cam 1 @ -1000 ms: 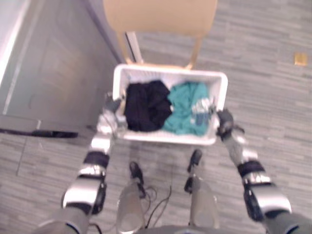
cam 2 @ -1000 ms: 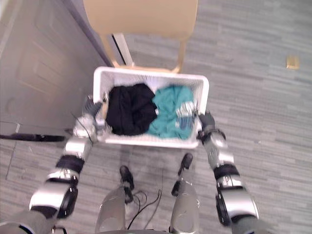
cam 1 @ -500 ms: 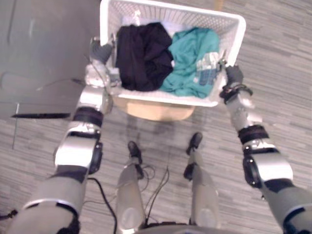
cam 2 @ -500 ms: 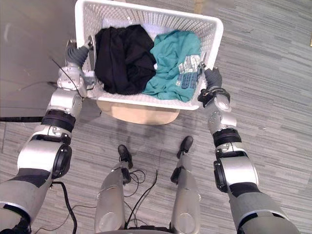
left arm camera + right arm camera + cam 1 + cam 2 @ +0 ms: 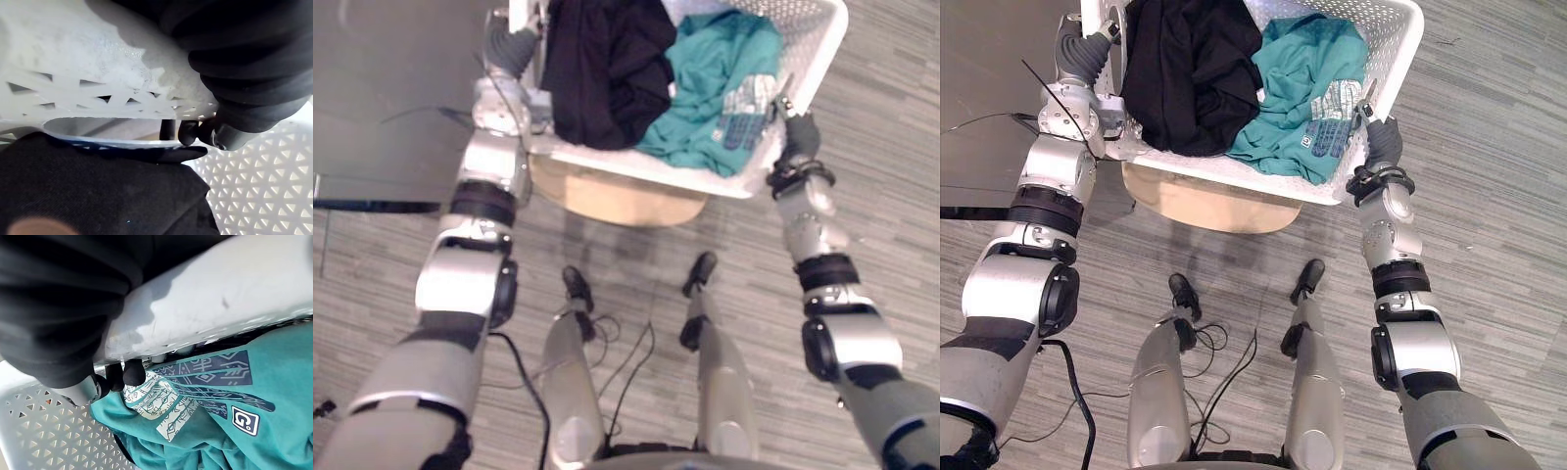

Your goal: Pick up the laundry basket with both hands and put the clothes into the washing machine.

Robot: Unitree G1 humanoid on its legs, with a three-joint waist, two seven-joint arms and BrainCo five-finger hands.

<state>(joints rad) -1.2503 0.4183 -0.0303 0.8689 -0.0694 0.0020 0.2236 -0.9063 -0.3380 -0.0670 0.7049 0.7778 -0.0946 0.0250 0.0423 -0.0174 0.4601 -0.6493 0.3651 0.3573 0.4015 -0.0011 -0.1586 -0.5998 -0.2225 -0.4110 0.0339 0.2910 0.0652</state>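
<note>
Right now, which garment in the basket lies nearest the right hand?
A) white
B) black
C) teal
C: the teal garment lies at the basket end that the right hand grips; the black garment is by the left hand.

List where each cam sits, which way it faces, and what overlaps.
Left eye view: on the head, looking down at the laundry basket over a tan chair seat; both arms, left hand and right hand at its ends.
Right eye view: same head, slightly offset, same scene.
Left wrist view: left wrist, along the hand; fingers hooked over the basket rim, black garment beyond.
Right wrist view: right wrist; fingers curled on the rim, teal garment beyond.
Shared: all four show the basket.
</note>
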